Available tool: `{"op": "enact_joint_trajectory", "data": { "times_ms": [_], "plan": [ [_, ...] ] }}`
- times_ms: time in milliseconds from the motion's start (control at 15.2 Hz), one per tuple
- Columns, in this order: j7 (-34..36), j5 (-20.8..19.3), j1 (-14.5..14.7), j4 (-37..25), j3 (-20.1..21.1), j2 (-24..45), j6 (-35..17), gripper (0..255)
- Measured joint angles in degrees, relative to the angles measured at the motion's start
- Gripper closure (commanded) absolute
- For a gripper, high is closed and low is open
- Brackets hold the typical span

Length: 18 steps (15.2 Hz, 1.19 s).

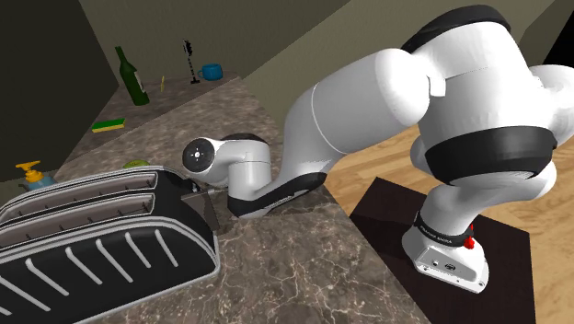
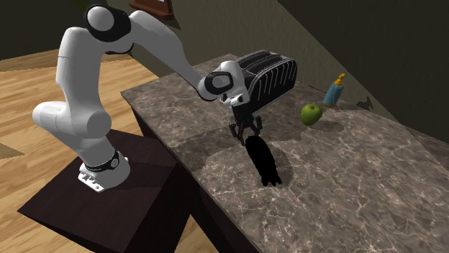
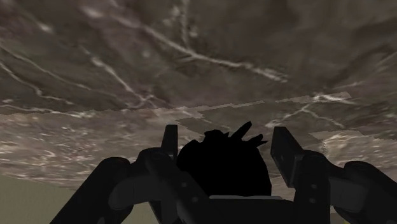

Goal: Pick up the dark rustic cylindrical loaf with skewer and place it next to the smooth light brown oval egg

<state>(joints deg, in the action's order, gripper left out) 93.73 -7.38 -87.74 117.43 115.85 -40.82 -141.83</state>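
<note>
Black fingers (image 3: 284, 153) stand apart, straddling the black cylindrical skewered loaf (image 3: 222, 165) on the brown marbled bench (image 3: 191, 57); I'd centre, lower, then close evenly.

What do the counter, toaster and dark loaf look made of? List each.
Counter: looks like polished stone, brown-grey with pale veins.
Toaster: dark shell with silvery ribs, perhaps plastic and metal.
Loaf: drawn flat black, material unclear.

Loaf (image 2: 262, 164): near-black, elongated, rough-edged, with spiky bits at one end. It lies along the marble counter (image 2: 352, 190), one end directly under my gripper (image 2: 245, 131).
</note>
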Motion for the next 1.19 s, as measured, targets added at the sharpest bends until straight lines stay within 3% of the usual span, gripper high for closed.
{"op": "enact_joint_trajectory", "data": {
  "times_ms": [462,1188],
  "plan": [
    [-1.0,-0.9,1.5,-0.9,-2.0,2.0,2.8,255],
    [-2.8,-3.5,6.2,-2.4,-7.7,6.7,8.4,255]
  ]
}}
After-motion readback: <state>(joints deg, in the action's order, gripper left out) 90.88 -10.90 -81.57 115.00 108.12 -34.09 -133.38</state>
